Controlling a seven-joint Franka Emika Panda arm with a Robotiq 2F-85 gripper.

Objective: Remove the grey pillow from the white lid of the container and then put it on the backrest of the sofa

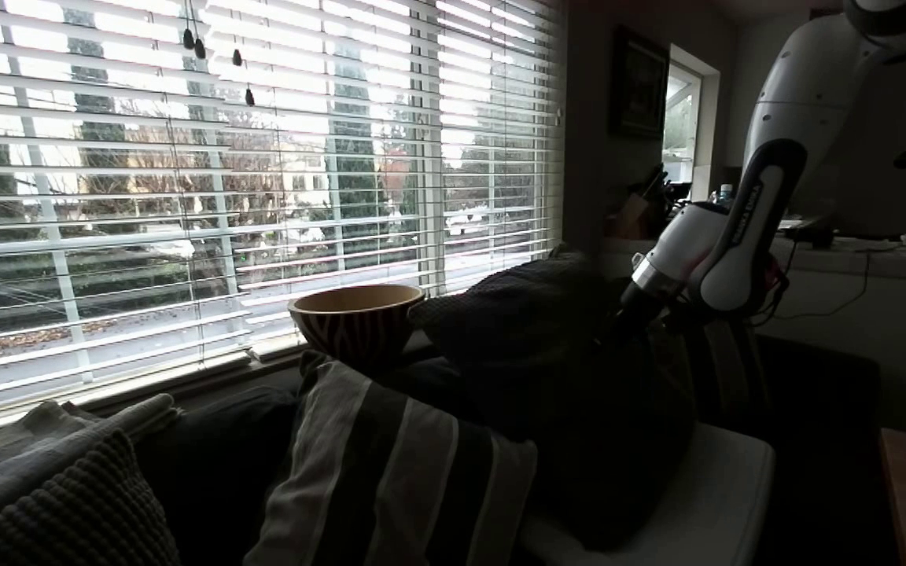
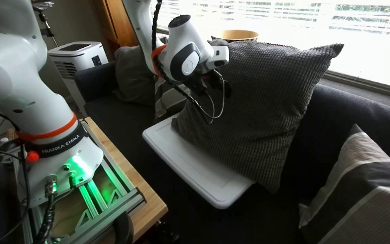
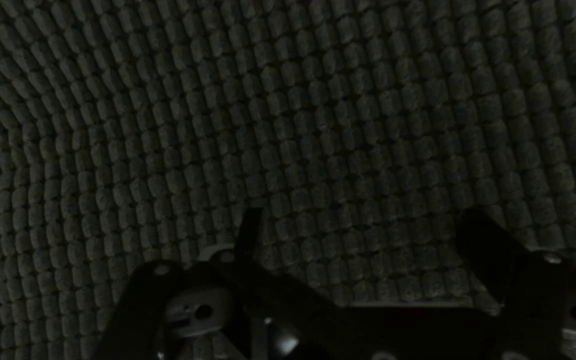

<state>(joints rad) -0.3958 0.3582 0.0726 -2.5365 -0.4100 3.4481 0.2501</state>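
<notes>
In an exterior view: grey pillow point(image 2: 259, 105) tilted, lower edge across white lid point(image 2: 198, 166) at 7 o'clock, likely propped by backrest of the sofa point(image 2: 357, 107) behind; my claw point(image 3: 361, 218), at the pillow's 10 o'clock, wide in wrist view, gripping nothing, presumably spread to pinch

Home living room: sofa point(image 2: 330, 118), striped pillow point(image 1: 414, 456), blinds point(image 1: 256, 165).

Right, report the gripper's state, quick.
Gripper: open, facing the grey pillow, nothing clamped in it.
</notes>
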